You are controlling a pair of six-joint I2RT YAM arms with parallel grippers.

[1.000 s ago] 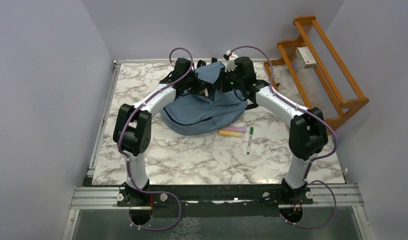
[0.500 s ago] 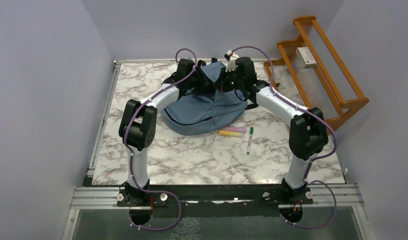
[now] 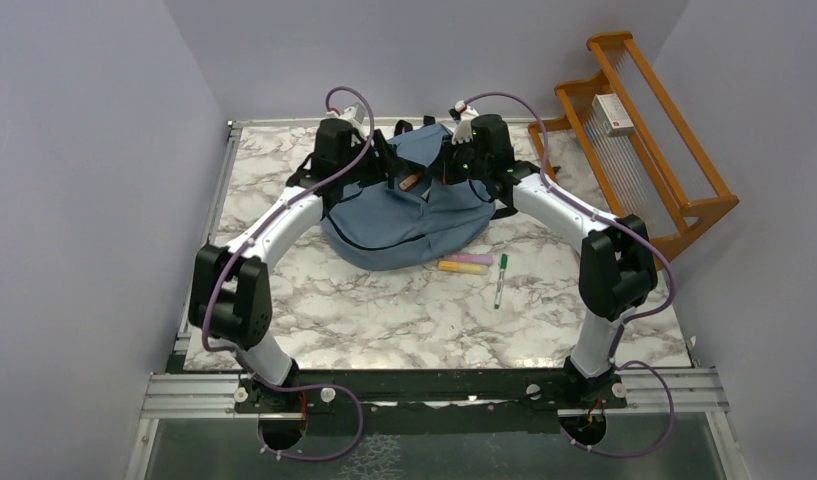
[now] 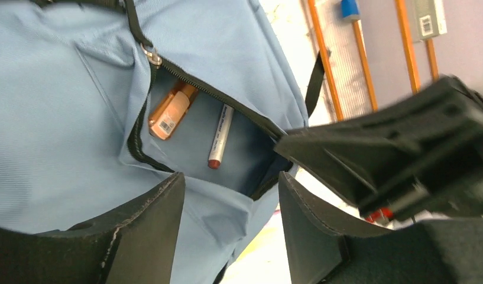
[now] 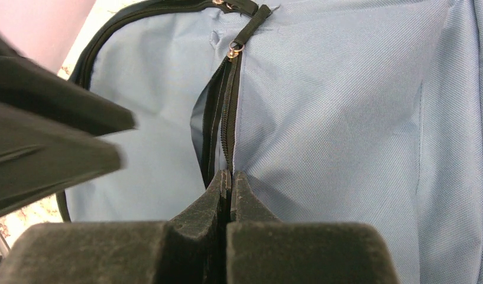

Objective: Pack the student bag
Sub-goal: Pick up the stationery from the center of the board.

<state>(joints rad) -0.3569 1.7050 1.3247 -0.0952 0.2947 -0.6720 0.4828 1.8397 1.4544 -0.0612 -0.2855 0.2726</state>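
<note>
The student bag (image 3: 409, 225) is found slumped toward the far side of the marble worktop (image 3: 384, 320), with its front pocket unzipped. The right pincer (image 5: 229, 177) is seen squeezed together on the bag's zipper edge, a bit of the dark zipper tape being pinched between the fingers. The left pincer (image 4: 230, 195) is moving just over the bag's open pocket with its fingers spread apart, and nothing is gripped between them. Inside that pocket an orange tube (image 4: 171, 110) with a barcode label and a white marker (image 4: 220, 136) with a red cap can be made out, laid side by side against the lining. Just beside the bag's near edge, yellow and pink highlighters (image 3: 465, 262) are left on the worktop, and a green-capped pen (image 3: 500, 280) is spotted a touch further out from the bag. Off to the bag's right a wooden rack (image 3: 674, 190) is leaned against the wall, with a small white box (image 3: 612, 113) sat on it.
</note>
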